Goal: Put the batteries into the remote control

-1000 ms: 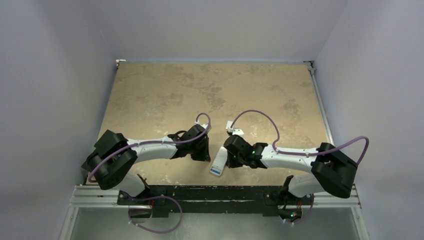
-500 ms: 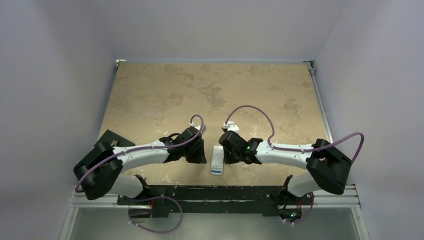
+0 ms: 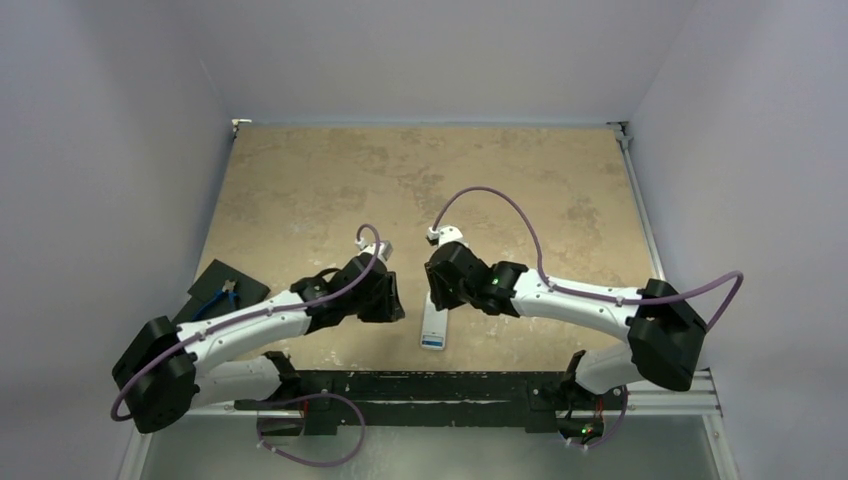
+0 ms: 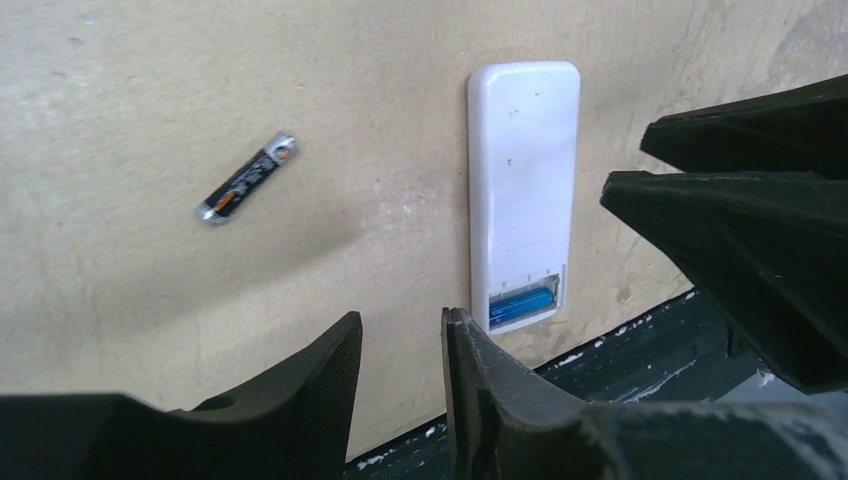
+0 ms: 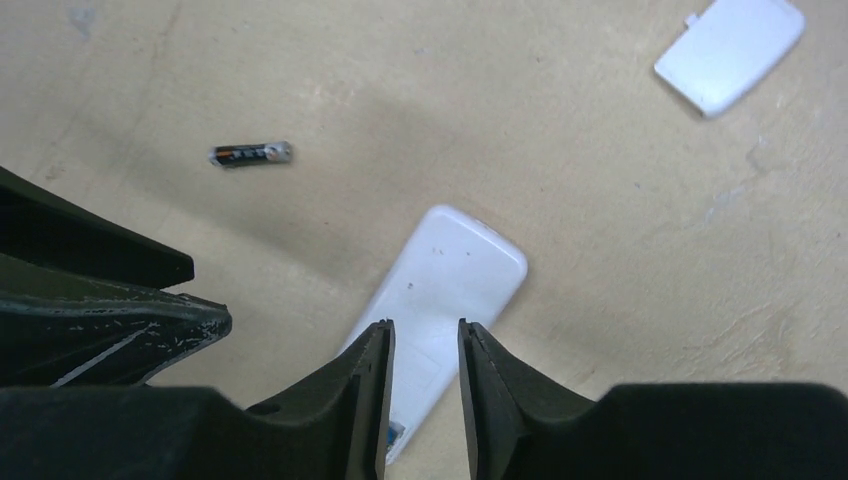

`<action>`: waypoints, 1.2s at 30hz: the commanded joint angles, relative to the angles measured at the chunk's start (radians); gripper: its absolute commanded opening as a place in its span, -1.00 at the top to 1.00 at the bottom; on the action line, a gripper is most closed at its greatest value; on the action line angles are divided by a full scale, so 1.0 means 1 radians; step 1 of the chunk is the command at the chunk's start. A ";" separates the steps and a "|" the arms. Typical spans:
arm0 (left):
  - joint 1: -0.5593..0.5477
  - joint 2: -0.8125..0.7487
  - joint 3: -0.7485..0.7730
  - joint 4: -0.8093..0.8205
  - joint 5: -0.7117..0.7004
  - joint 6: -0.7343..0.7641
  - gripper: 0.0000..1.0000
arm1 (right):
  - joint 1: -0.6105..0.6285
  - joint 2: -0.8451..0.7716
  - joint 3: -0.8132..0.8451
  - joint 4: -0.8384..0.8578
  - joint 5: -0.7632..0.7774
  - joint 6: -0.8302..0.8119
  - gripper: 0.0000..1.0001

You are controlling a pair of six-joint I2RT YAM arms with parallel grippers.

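Observation:
The white remote control [image 3: 433, 318] lies back up near the table's front edge. Its battery bay at the near end is open, and the blue battery [image 4: 520, 303] sits inside it. The black battery [image 4: 248, 178] lies loose on the table left of the remote; it also shows in the right wrist view [image 5: 250, 153]. My left gripper [image 4: 400, 335] is open and empty, just left of the remote [image 4: 523, 170]. My right gripper [image 5: 425, 335] is open and empty, hovering over the remote [image 5: 455, 270].
A small white square cover [image 5: 730, 50] lies on the table beyond the remote to the right. Blue-handled pliers [image 3: 222, 293] rest on a black pad [image 3: 205, 278] at the left front corner. A dark rail [image 3: 440, 385] runs along the front edge.
Both grippers have moved left and a little away from the front edge. The left arm's swing uncovered the pliers. The remote went from slightly tilted to straight.

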 commanded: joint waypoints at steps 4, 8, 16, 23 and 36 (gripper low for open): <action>0.008 -0.145 -0.030 -0.117 -0.143 -0.071 0.18 | 0.000 0.042 0.112 0.082 -0.074 -0.187 0.14; 0.009 -0.214 -0.030 -0.170 -0.190 -0.093 0.10 | 0.000 0.087 0.154 0.115 -0.151 -0.249 0.04; 0.008 -0.353 -0.047 -0.250 -0.254 -0.142 0.07 | 0.000 0.123 0.188 0.200 -0.238 -0.366 -0.20; 0.008 -0.422 -0.030 -0.303 -0.283 -0.150 0.06 | -0.003 0.194 0.241 0.203 -0.318 -0.453 -0.27; 0.007 -0.497 -0.010 -0.366 -0.324 -0.163 0.02 | -0.023 0.380 0.390 0.126 -0.422 -0.556 -0.32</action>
